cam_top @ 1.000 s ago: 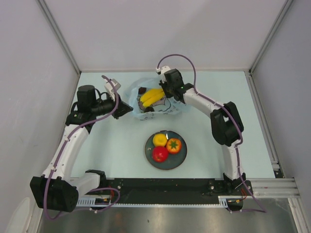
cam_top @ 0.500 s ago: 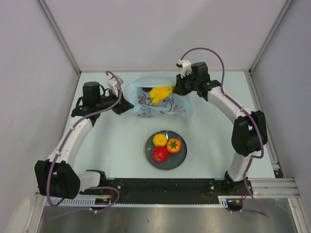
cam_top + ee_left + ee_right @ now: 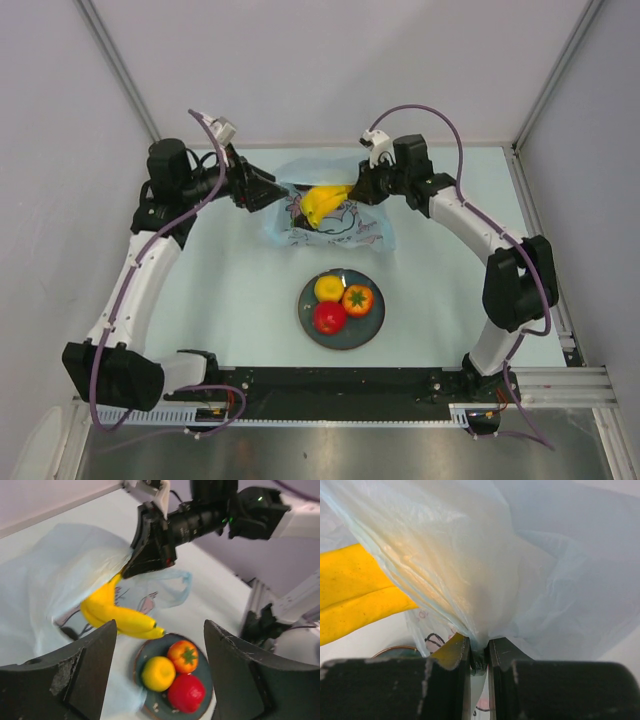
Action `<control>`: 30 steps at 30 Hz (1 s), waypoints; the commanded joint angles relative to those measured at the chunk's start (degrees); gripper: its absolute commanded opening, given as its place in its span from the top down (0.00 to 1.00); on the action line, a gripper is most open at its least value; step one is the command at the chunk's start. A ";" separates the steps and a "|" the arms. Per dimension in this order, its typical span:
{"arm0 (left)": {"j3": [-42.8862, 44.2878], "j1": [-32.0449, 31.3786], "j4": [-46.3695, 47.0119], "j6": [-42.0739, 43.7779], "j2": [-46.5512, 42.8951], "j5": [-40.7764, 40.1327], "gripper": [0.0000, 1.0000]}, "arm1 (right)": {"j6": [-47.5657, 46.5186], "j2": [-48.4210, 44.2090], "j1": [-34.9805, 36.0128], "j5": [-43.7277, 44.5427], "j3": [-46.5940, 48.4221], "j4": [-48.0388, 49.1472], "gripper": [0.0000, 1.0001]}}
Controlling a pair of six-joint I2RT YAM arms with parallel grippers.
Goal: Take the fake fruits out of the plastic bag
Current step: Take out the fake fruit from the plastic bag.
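**Observer:** Entry: state of both pincers?

**Operator:** My left pincer (image 3: 270, 191) is spread wide and there is nothing between its fingers. It sits beyond the plate (image 3: 356, 336) and off to the plate's left. My right pincer (image 3: 479, 650) is pressed together on a gathered fold of the plastic bag (image 3: 520, 580). The film is nipped right at the fingertips and fans upward from there. That pincer is beyond the plate too, slightly to its right.

**Observer:** Position of the bag?

**Operator:** It lies on the table (image 3: 240, 290) on the far side of the plate, near it but apart from it. The printed panel faces up. The far right corner is the part I am lifting.

**Observer:** Fruits?

**Operator:** Three are on the plate, packed together: the yellow round fruit (image 3: 328, 288) on the far left, the orange fruit (image 3: 358, 299) with its green top on the right, and the red apple (image 3: 330, 317) on the near side. The banana bunch (image 3: 325, 200) is beyond the plate, at the bag. In my left wrist view its stem end is tucked under the raised film beside my right pincer, and its tips poke out bare toward the plate. I cannot tell whether it rests on the bag's lower layer or hangs from the fold.

**Observer:** Anything else in the bag?

**Operator:** There is a dark patch near the far left edge. I cannot tell whether it is print or an object.
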 commanded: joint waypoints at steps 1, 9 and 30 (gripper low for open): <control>2.43 -2.91 7.23 -12.37 3.95 6.29 0.25 | 0.22 -6.04 0.97 1.90 -1.65 6.16 1.00; 7.88 -10.66 -2.07 -5.88 10.90 -8.18 0.30 | -0.04 -8.59 1.67 2.78 -3.59 7.56 1.00; -1.52 -12.77 -6.57 -7.97 11.61 -21.13 0.40 | -5.32 -14.40 5.71 8.58 -8.34 8.18 1.00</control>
